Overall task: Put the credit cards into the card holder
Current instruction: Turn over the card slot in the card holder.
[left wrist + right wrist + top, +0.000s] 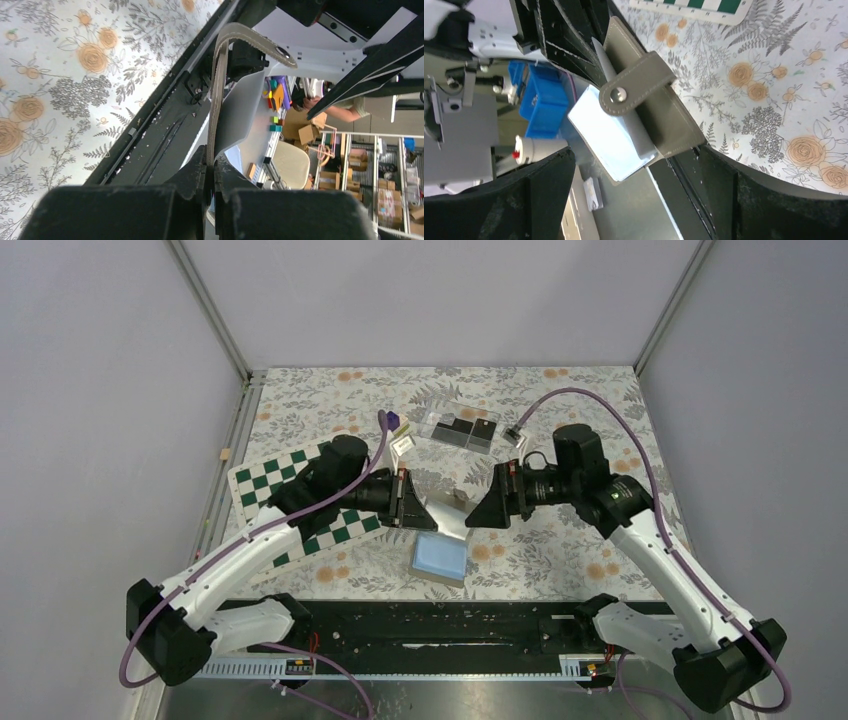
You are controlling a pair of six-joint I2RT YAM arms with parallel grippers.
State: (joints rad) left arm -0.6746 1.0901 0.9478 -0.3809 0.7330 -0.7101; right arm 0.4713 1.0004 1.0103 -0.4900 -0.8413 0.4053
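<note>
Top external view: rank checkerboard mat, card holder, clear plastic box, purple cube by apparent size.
1. checkerboard mat, largest even though partly covered
2-3. card holder and clear plastic box: look alike, not ranked
4. purple cube, smallest

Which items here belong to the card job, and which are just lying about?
Job: card holder, pinched by the left end effector; black credit cards in the clear box; right end effector, open beside the holder.
Lying about: purple cube; checkerboard mat.
</note>
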